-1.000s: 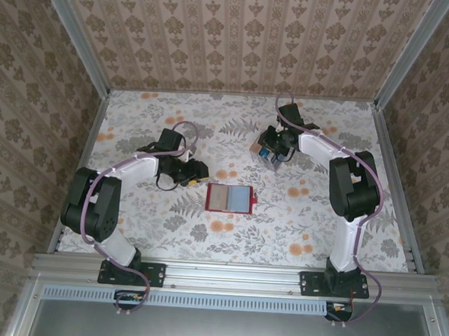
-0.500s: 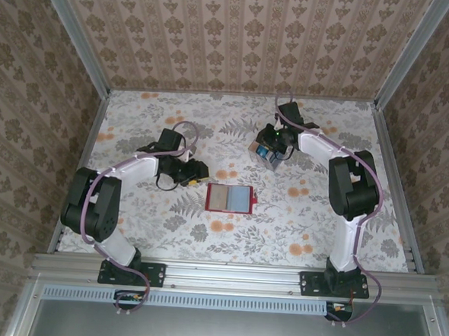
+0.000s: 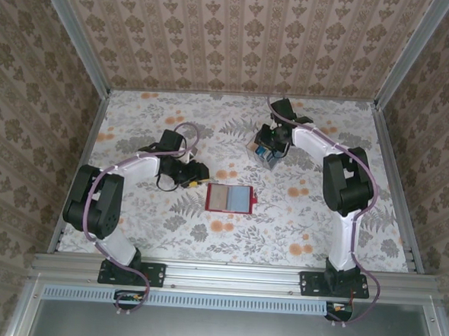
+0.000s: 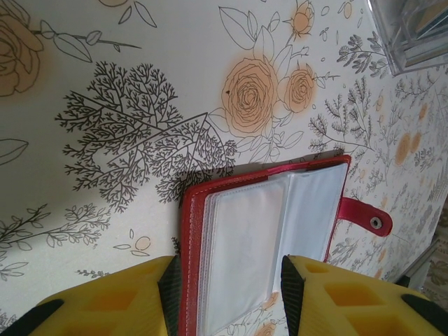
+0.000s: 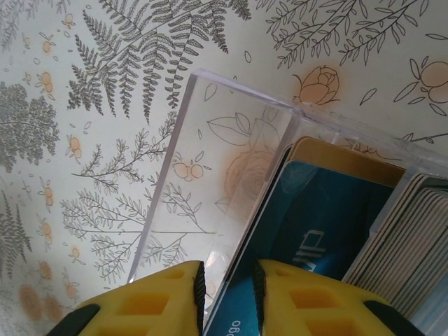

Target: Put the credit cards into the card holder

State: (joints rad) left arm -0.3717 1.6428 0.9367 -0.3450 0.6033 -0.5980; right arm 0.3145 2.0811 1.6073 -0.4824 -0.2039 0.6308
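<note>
The card holder lies open on the floral table, red-rimmed with greyish see-through pockets. My left gripper hovers at its left edge. In the left wrist view that gripper is open and straddles the wallet's left leaf, with neither pad touching it. My right gripper is down over the clear box at the back. There a blue credit card leans in the box, and its left edge runs into the narrow gap of the right gripper. The pads stand a little apart.
The clear plastic box also holds a gold-backed card and a stack of several grey cards. A corner of the box shows beyond the wallet. The wallet's snap tab sticks out on its right side.
The right arm has shifted slightly left and toward the back over the clear box. The left arm and the wallet have stayed put.
</note>
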